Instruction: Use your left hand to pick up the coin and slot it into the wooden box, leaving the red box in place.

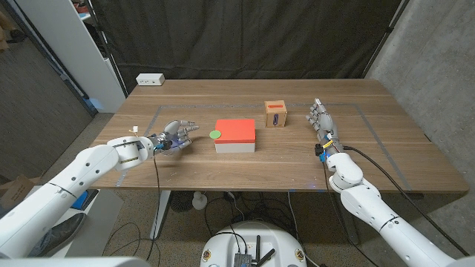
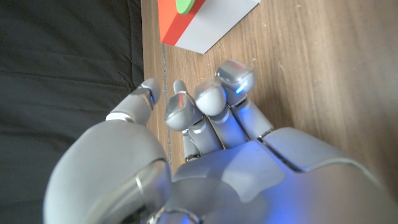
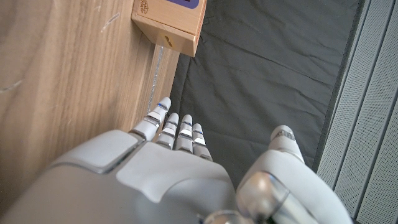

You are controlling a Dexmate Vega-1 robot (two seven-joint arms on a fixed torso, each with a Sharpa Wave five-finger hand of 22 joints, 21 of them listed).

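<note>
Head view shows your left hand (image 1: 175, 136) above the table (image 1: 223, 174), just to the left of the red box (image 1: 236, 132), with its fingers spread and loosely curled, holding nothing. The coin (image 1: 215, 135), a small green disc, lies on the left edge of the red box's top, close to your fingertips but not touching them. The red box has a white lower part and sits near the middle of the table. The wooden box (image 1: 276, 114) stands behind and to the right of it, well apart from the coin, with a dark slot panel on its front.

Your left wrist view looks over the hand's (image 2: 205, 112) fingers toward the red box (image 2: 180, 22) with the coin (image 2: 185, 5) on top.

Your right hand (image 1: 321, 119) waits to the right of the wooden box, fingers straight and together, empty; its wrist view shows the wooden box (image 3: 169, 23) ahead of the fingers (image 3: 177, 132).
</note>
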